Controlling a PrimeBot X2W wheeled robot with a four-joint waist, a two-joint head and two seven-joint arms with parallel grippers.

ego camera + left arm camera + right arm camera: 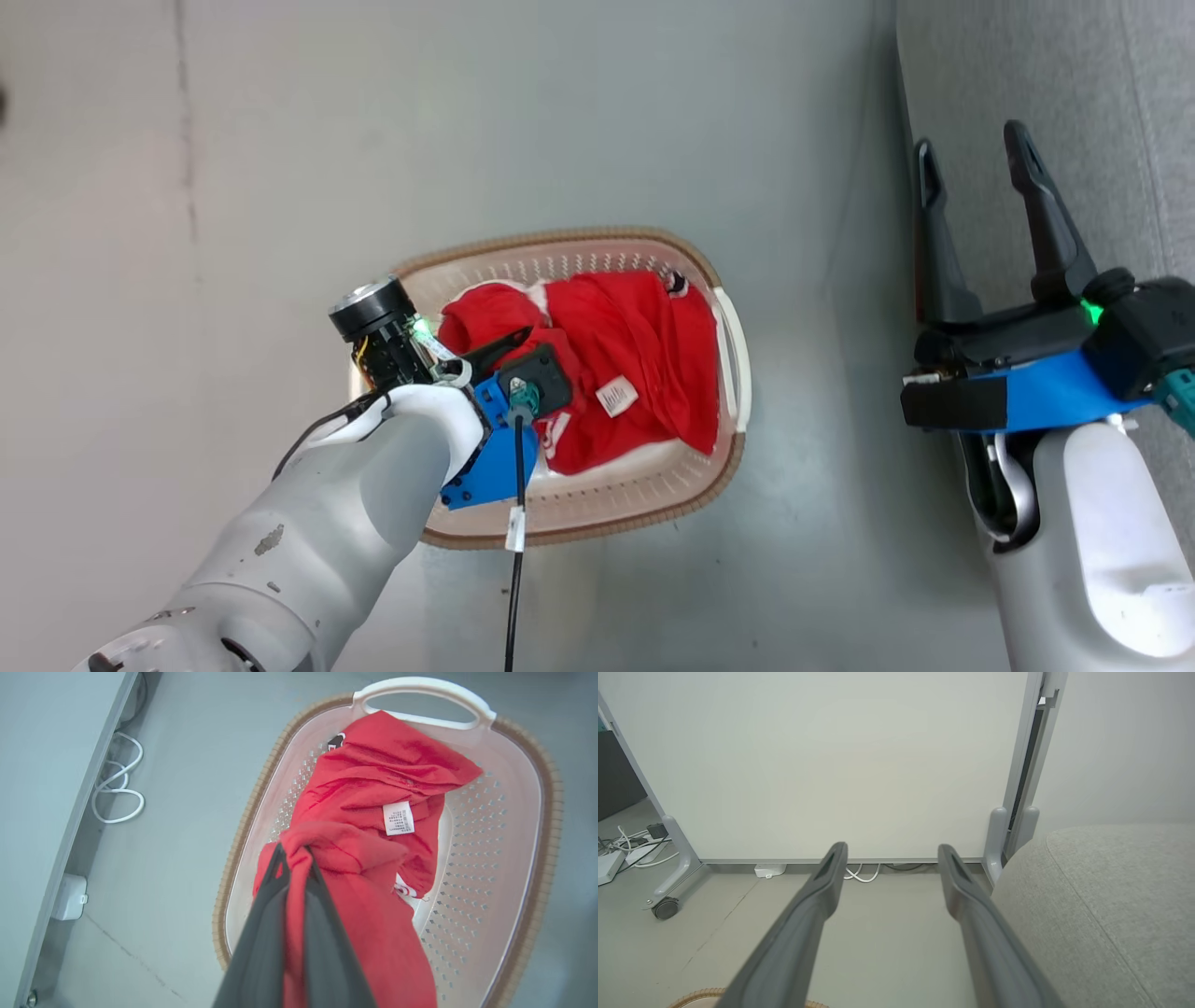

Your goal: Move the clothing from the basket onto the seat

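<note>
1. The left gripper was clenched on a bunched fold of the red clothing. The fabric was pinched between its two dark fingers and ran down between them.
2. That gripped fold stood above the rest of the garments, which lay heaped inside the cream laundry basket. A white sewn label faced up just beyond the fingertips.
3. The far end of the red fabric lay against the basket's white handle.
4. The basket stood on the pale floor, to the left of the grey woven seat, with a strip of bare floor between them.
5. The right gripper was released, its fingers spread wide with nothing between them. It was held at the seat's near edge, apart from the basket.
6. In the right wrist view, the seat's rounded corner lay just right of the fingers. Beyond them stood a white panel on a wheeled foot, with white cables lying along its base.
</note>
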